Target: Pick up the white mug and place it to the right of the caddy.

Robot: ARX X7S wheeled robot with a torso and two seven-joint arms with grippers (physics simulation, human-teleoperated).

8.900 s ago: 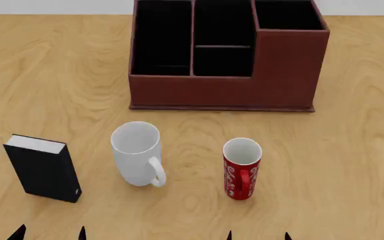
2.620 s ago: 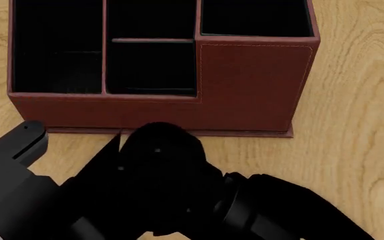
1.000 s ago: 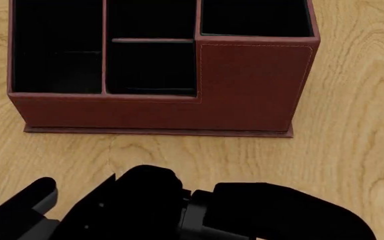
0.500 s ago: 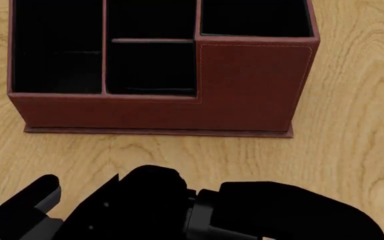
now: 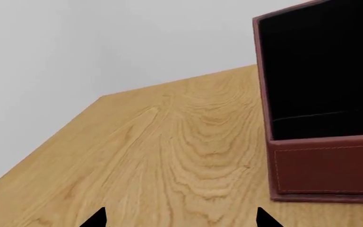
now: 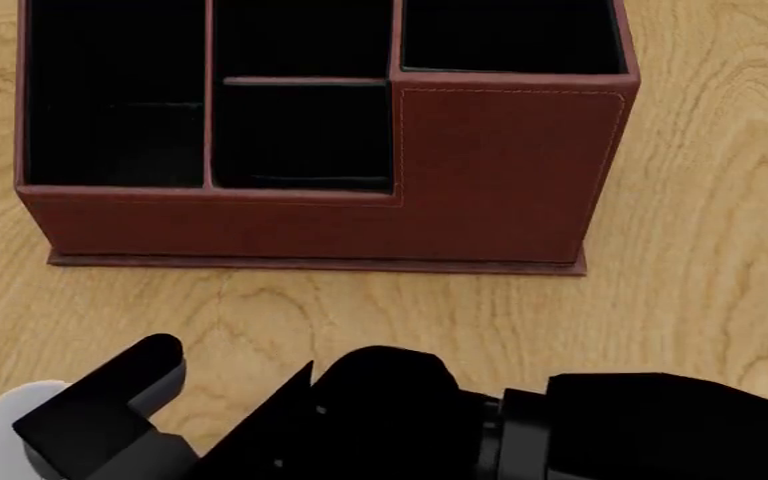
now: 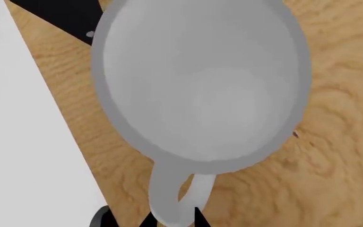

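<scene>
Below caddy [image 6: 491, 170], right tool [image 7: 168, 218] pinches white mug [image 7: 200, 85] handle; left tool [image 5: 178, 218] spread, empty.

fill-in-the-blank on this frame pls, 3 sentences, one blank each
1. In the right wrist view, the right hand sits at the white mug's ____.
2. The wood under the caddy is a ____.
3. In the left wrist view, the left hand holds ____.

Missing words: handle; table; nothing
</scene>
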